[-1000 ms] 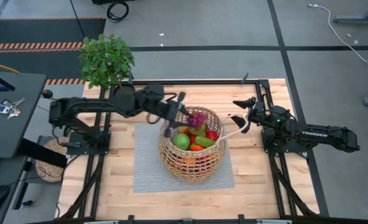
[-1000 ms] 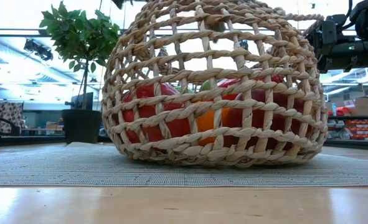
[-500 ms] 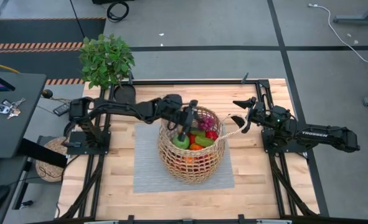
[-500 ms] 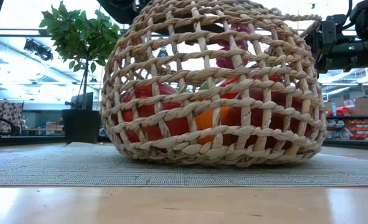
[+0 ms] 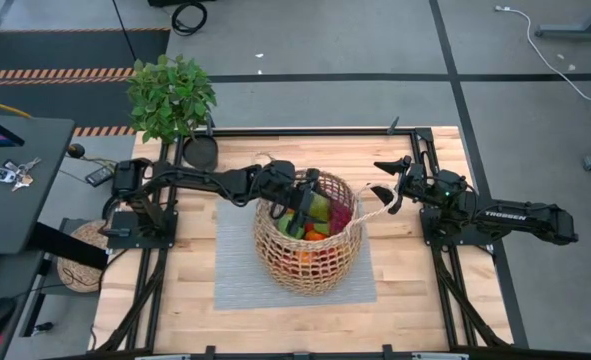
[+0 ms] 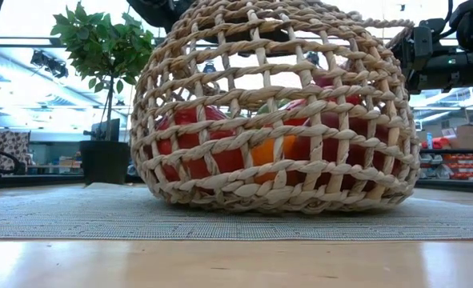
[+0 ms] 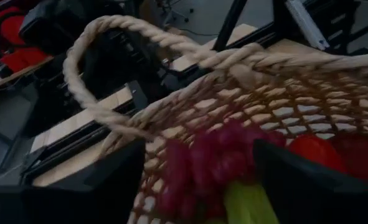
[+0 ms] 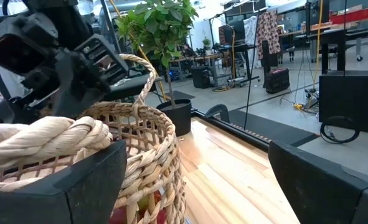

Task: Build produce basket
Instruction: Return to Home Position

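Note:
The tan wicker basket [image 5: 307, 232] stands on a grey mat [image 5: 237, 262] at the table's middle. It holds red, orange and green produce [image 6: 220, 156]. My left gripper [image 5: 303, 205] reaches down inside the basket from the table's left. It is open, and its fingers stand wide apart on either side of the purple grapes [image 7: 202, 162]. The grapes lie against the basket's inner wall on the other produce. My right gripper [image 5: 379, 187] is open at the basket's right loop handle [image 5: 367, 212]. My right gripper is open and level, coming from the table's right. The basket's thick rope handle [image 8: 53, 134] lies over the top of one finger [image 8: 53, 186]. The other finger stands free. The basket rests on the mat.
A leafy potted plant [image 5: 172, 95] and a black pot [image 5: 201, 150] stand at the table's far left corner. The second basket handle [image 7: 84, 74] arches over the rim next to my left gripper. Bare wood lies near the front edge [image 5: 295, 325].
My left gripper has gone from the basket's far-left rim toward the right and down into the basket with the grapes. The grapes hung high inside the basket and now sit lower among the other produce. The basket and my right arm have kept still.

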